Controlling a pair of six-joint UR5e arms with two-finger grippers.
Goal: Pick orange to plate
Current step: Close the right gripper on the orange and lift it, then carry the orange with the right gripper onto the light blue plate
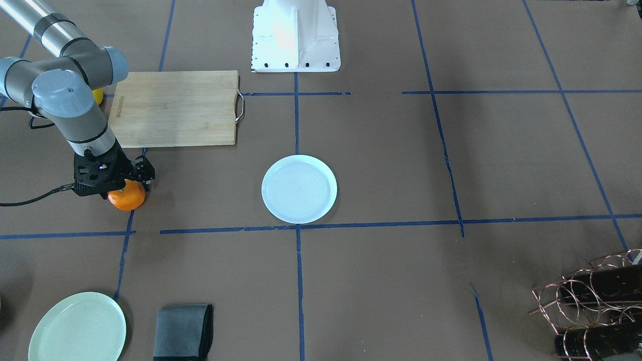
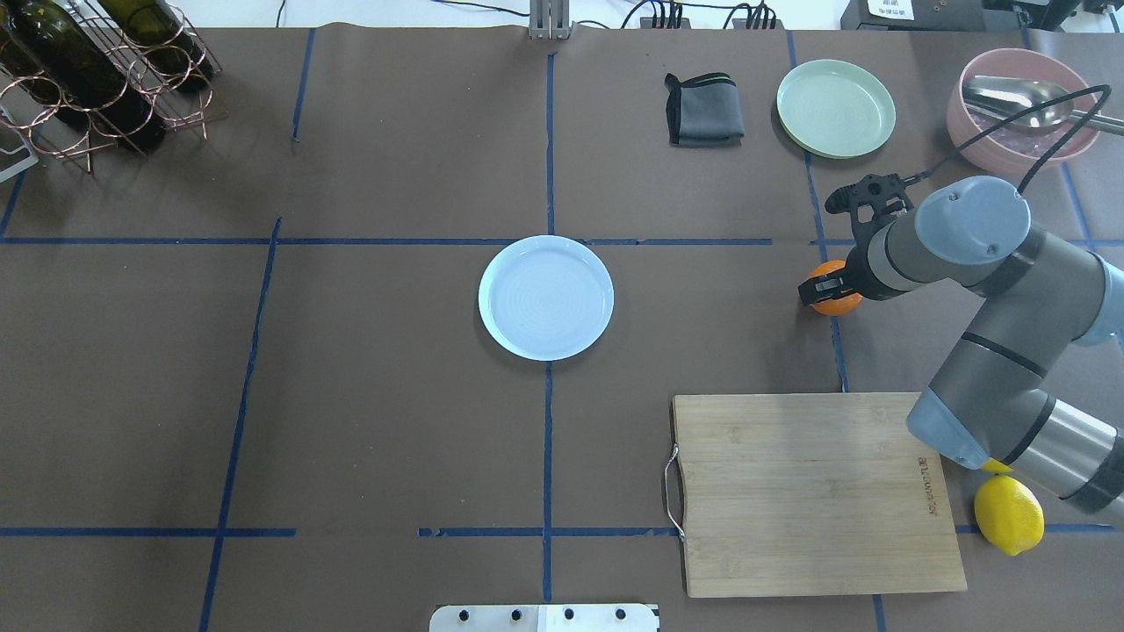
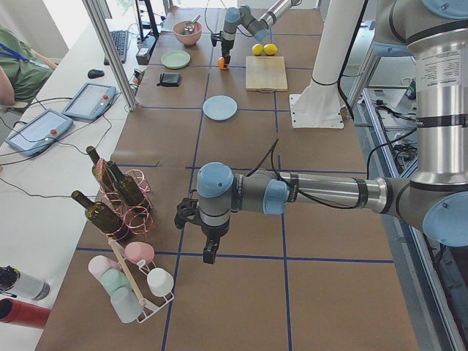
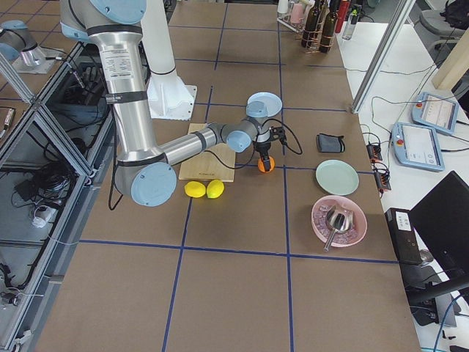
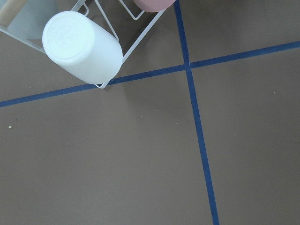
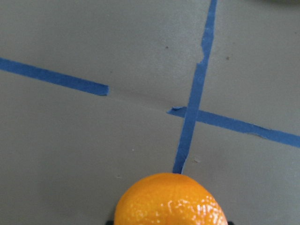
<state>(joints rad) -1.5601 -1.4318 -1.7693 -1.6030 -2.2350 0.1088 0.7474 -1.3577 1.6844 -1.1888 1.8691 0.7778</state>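
fingers of the right gripper (image 1: 127, 189) look open around the orange (image 1: 127, 196) in the front-facing view, with a black finger at each side. the orange sits low at the brown table (image 1: 381, 165), left of the pale blue plate (image 1: 299, 188) and well apart from it. a wooden cutting board (image 1: 175, 108) lies just behind the gripper.

overhead we get it mirrored: right gripper (image 2: 830, 291) at the orange (image 2: 835, 300), plate (image 2: 545, 298) off to the left mid-table, and a lemon (image 2: 1010, 515) beside the board.

from the left-end camera the left gripper (image 3: 208, 252) hangs pointing down near the wine rack (image 3: 121, 194). we can't tell whether its fingers are open or closed. the orange (image 3: 221, 63) is tiny at the far end.

right-end camera: the orange (image 4: 265, 165) sits under the gripper, between the board and a green plate (image 4: 337, 177).

left wrist cam gives us table, blue tape (image 5: 197, 126) and a white cup (image 5: 82, 47).

right wrist cam has the orange (image 6: 171, 199) at the bottom edge, with a tape line running up from it.
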